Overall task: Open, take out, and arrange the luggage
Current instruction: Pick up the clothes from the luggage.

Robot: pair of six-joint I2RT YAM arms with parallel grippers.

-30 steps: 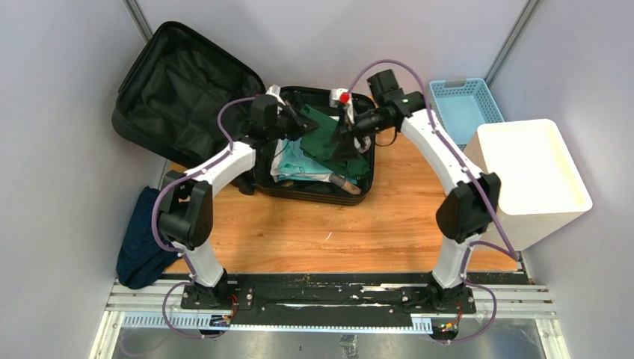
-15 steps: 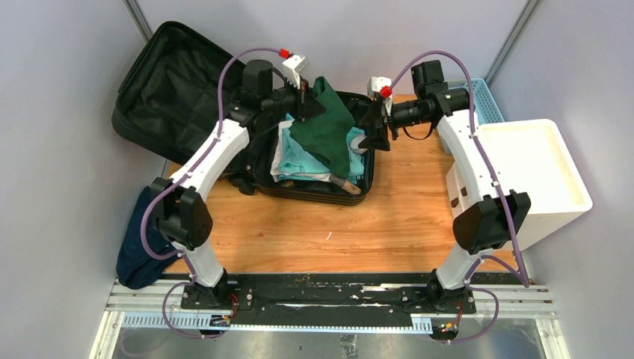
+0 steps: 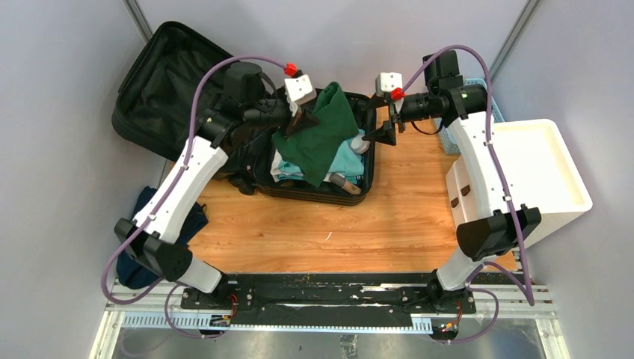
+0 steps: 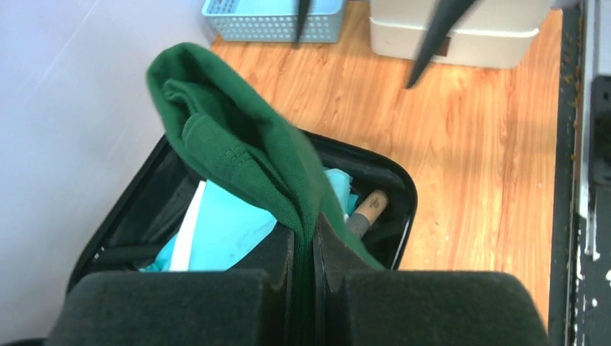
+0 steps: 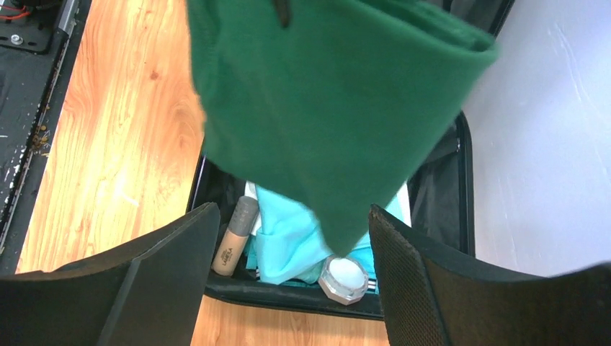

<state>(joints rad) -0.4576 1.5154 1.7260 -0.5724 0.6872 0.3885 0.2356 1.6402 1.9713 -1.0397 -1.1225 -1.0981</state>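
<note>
readable text: none | beige tube: dark print, too small to read

Overhead camera looks down from behind; both close wrist cameras share the luggage.

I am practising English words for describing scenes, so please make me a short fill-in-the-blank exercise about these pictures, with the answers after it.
1. The left hand is shut on a ____ cloth.
2. The right hand is open and holds ____.
3. The luggage lies with its lid ____, not shut.

Missing words: green; nothing; open.
</note>
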